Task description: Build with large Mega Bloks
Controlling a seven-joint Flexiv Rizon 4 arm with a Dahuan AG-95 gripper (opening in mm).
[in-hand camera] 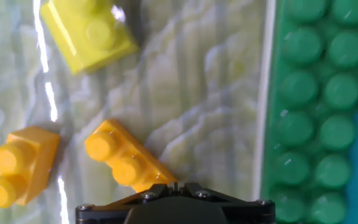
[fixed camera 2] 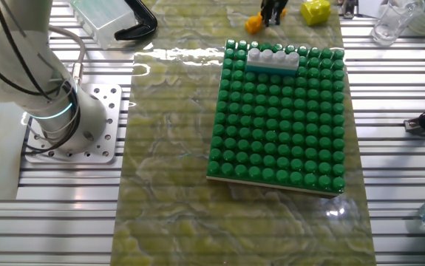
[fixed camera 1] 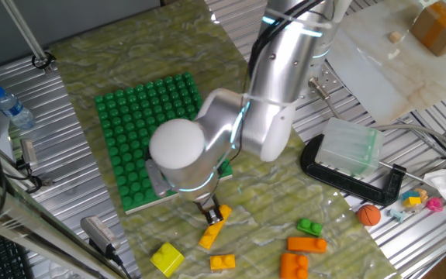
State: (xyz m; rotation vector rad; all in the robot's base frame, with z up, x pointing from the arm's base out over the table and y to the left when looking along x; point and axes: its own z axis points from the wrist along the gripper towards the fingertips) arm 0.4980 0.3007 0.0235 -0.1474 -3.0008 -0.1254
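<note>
My gripper is low over the mat, just in front of the green baseplate. Its jaws stand close together over the middle of a long orange brick, which tilts away from them. In the hand view this brick runs under the gripper. A yellow brick and another orange brick lie beside it. A white brick on a teal one stands at the baseplate's edge. The gripper is also in the other fixed view.
More loose bricks lie on the mat: yellow, orange, green, orange. A small orange ball, a black clamp with a clear box and a water bottle stand around.
</note>
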